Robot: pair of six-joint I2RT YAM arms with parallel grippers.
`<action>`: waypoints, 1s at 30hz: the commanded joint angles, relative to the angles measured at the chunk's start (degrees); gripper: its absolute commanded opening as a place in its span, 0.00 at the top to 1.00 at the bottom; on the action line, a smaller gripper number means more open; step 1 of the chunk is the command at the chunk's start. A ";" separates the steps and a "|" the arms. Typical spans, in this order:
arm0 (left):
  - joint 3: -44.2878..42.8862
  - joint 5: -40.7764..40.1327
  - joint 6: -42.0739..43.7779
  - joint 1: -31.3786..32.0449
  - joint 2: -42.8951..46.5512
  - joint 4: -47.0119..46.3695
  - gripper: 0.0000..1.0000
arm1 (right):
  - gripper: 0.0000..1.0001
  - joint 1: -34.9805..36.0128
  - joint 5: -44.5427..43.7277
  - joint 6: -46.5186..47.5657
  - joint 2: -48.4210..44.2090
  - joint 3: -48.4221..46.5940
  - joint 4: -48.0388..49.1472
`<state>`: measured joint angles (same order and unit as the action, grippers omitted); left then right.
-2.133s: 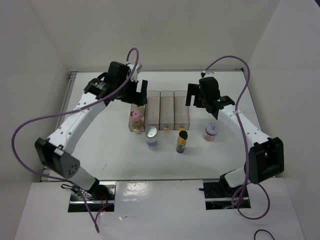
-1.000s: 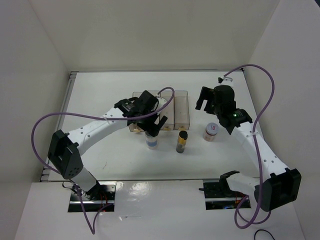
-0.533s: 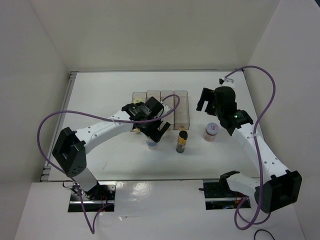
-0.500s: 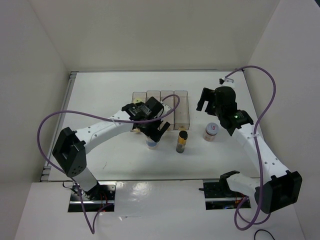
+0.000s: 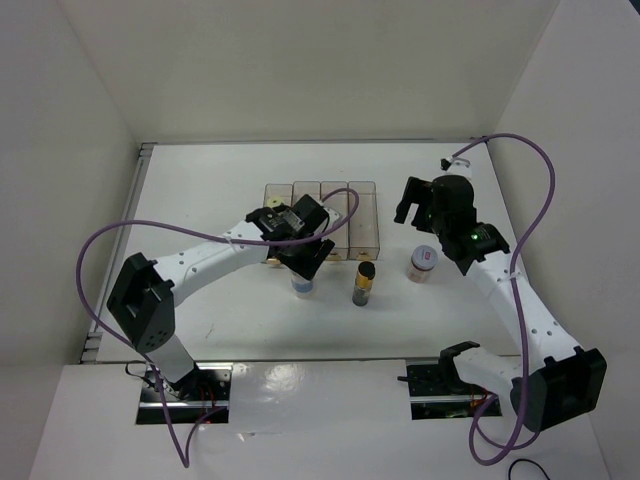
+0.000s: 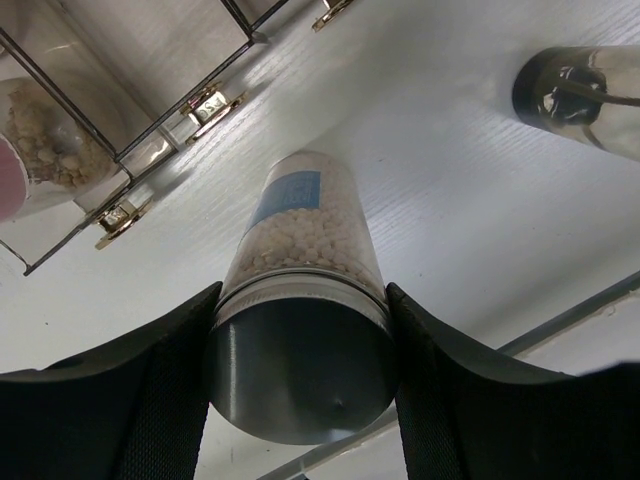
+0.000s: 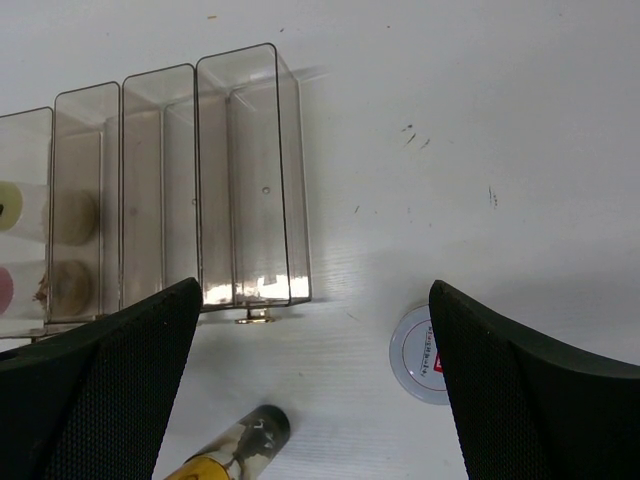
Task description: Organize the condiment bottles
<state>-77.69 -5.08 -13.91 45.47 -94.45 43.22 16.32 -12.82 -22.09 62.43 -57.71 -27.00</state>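
The white-capped, blue-label bottle stands upright on the table just in front of the rack. My left gripper is shut on its cap, one finger pressed to each side. From above, the left gripper hides most of that bottle. The slim amber bottle with a dark cap stands right of it. The bottle with a red-marked white cap stands further right, below my open right gripper, close to its right finger. A yellow-green cap and a pink cap show in the rack's leftmost compartment.
The clear four-compartment rack sits mid-table; in the right wrist view the three right compartments of the rack hold nothing. White walls enclose the table on three sides. Purple cables arc over both arms.
My left gripper has come down over the blue-label bottle and closed on its cap. The right arm has moved a little to the right and stays open.
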 commanded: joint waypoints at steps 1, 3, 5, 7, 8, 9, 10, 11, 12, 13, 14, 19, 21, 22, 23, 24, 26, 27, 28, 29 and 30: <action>-1.49 -1.16 -0.85 0.23 -0.38 0.46 0.33 | 0.01 -0.41 -0.19 -0.41 -1.53 -0.03 0.20; -2.55 -1.16 -0.85 0.23 -0.38 1.51 0.33 | 0.01 -0.41 -0.19 -0.41 -1.53 -0.03 0.20; -4.57 -0.55 -0.85 0.23 -0.38 2.12 0.34 | 0.01 -0.41 -0.19 -0.41 -1.53 -0.03 0.20; -6.67 1.02 -0.24 0.23 0.14 3.88 0.34 | 0.01 -0.41 -0.19 -0.41 -2.05 -0.03 0.20; -9.21 1.73 -0.24 0.23 0.15 4.41 0.34 | 0.01 -0.41 -0.19 -0.41 -2.05 -0.03 0.20; -10.63 1.74 -0.24 0.23 0.67 5.63 0.34 | 0.01 -0.41 -0.19 -0.41 -2.05 -0.03 0.20; -12.12 2.35 0.46 0.23 1.20 6.17 0.34 | 0.01 -0.41 -0.19 -0.41 -2.05 -0.03 0.72; -13.70 2.36 0.99 0.23 1.20 6.69 0.34 | 0.01 -0.41 -0.19 -0.41 -2.05 -0.55 0.72; -17.11 2.36 0.99 0.23 1.20 7.22 0.34 | 0.01 -0.41 -0.19 -0.41 -2.05 -0.56 0.72; -18.71 2.36 0.99 0.23 1.20 7.84 0.34 | 0.01 -0.41 -0.19 -0.41 -2.05 -0.56 0.72; -20.20 2.36 1.60 0.23 1.20 7.84 0.34 | 0.01 -0.41 0.33 -0.41 -2.05 -0.56 0.72; -26.27 0.78 3.10 -3.54 -1.69 7.84 0.34 | 0.01 -0.41 0.34 -0.41 -2.05 -0.56 0.72; -29.88 0.78 3.71 -5.13 -3.62 7.84 0.34 | 0.01 -0.41 0.34 -0.41 -2.05 -1.08 0.72; -30.93 0.78 3.72 -5.65 -4.15 7.23 0.34 | 0.01 -0.41 0.34 -0.41 -2.58 -1.09 0.72; -31.81 0.78 3.72 -6.79 -4.77 7.23 0.34 | 0.01 -0.41 0.34 -0.41 -2.58 -1.09 0.72; -33.21 0.78 4.33 -7.32 -5.99 6.62 0.34 | 0.01 -0.41 0.34 -0.41 -3.10 -1.09 0.72; -34.80 0.25 5.03 -9.25 -8.27 6.61 0.34 | 0.01 -0.41 0.34 -0.41 -3.11 -1.09 0.72; -35.51 0.25 5.56 -9.96 -9.16 6.61 0.34 | 0.01 -0.41 0.34 -0.41 -3.11 -1.09 0.72; -37.25 0.25 5.56 -10.57 -10.04 6.61 0.34 | 0.01 -0.41 0.95 -0.41 -3.11 -1.09 0.72; -38.05 0.25 5.56 -11.62 -11.61 6.61 0.34 | 0.01 -0.41 0.95 -0.41 -3.11 -1.09 0.72; -38.84 -0.36 5.56 -11.64 -12.41 6.61 0.34 | 0.01 -0.93 1.56 -0.41 -3.11 -0.56 0.72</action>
<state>-112.38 -4.43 -10.13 34.94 -105.30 52.40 16.21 -12.36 -22.09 60.53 -57.74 -27.05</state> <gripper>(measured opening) 0.690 0.985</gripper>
